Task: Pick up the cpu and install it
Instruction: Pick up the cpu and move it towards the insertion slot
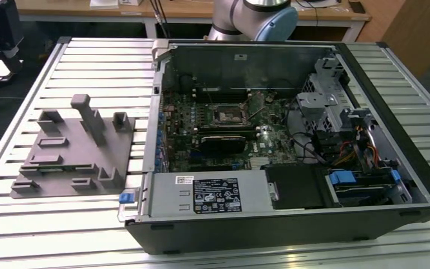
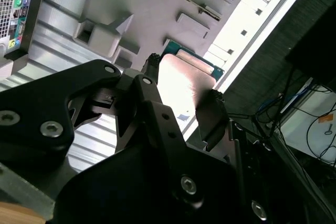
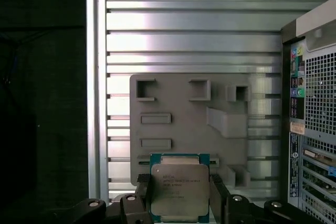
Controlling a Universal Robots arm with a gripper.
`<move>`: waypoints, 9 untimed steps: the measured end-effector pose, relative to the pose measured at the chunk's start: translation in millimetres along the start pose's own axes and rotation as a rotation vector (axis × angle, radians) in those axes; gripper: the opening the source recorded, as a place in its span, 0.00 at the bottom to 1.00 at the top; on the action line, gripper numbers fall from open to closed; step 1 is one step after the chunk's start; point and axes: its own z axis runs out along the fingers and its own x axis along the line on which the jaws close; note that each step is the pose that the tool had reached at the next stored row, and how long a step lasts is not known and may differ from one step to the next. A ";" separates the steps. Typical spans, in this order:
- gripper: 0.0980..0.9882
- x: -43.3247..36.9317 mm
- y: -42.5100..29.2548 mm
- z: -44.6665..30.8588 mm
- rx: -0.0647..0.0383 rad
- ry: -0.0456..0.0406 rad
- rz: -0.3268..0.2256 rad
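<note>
The end effector clamps the cpu by two opposite edges, lifted above the grey fixture on the table. Judged best handled level: edge contact only, no tilt, underside untouched.

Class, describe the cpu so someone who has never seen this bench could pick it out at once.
On the slatted metal table, a grey moulded tray lies beside the computer case. In the first wrist view the cpu is gripped by the gripper, seen against that tray. It alone is a flat square with a shiny silver top and green rim; the tray's blocks are matte grey.
</note>
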 end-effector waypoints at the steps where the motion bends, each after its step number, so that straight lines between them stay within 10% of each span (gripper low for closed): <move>1: 0.49 -1.3 0.0 0.1 0.000 -0.0001 0.000; 9: 0.49 -11.3 0.2 0.2 0.000 0.0004 0.000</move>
